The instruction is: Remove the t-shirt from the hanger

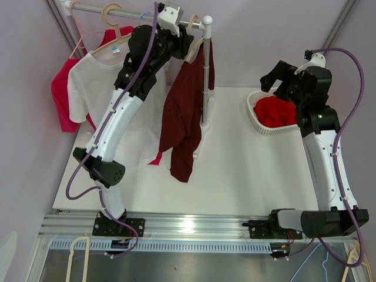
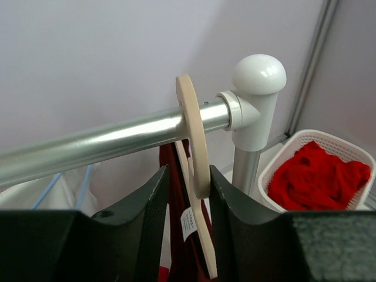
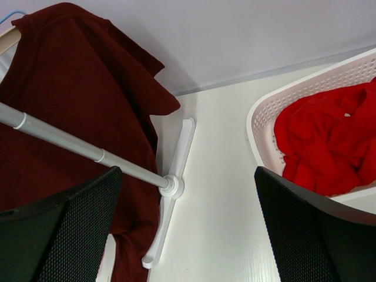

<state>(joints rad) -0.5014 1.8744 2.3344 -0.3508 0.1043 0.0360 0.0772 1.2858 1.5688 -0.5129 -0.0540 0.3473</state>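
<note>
The maroon t-shirt (image 1: 183, 111) hung at the 3 o'clock end of the rail (image 2: 106, 144), toward 12 o'clock on the worktop (image 1: 247, 176). Its long axis ran vertically, with the collar up at the rail and the hem pointing down at 6 o'clock. The cloth looked soft and matte, draped in loose folds. It sat on 1 flat, pale wooden hanger (image 2: 194, 129), whose curved hook went over the smooth metal rail just beside the white post (image 2: 254, 117) with its rounded cap.

The left gripper (image 2: 189, 176) was raised to the rail. Its black jaws stood narrowly apart with the hook's tip between them; the 3 o'clock jaw lay against the wood, and a gap showed on the other side.

3 garments hung on the rail: this one, 1 white shirt (image 1: 88, 88) and 1 pink shirt (image 1: 61, 100), both toward 9 o'clock.

At 2 o'clock, 1 white perforated plastic basket (image 1: 252, 111) held 1 crumpled red garment (image 1: 275, 111). The right gripper (image 3: 185, 176) hovered by it, jaws wide apart and gripping nothing.
</note>
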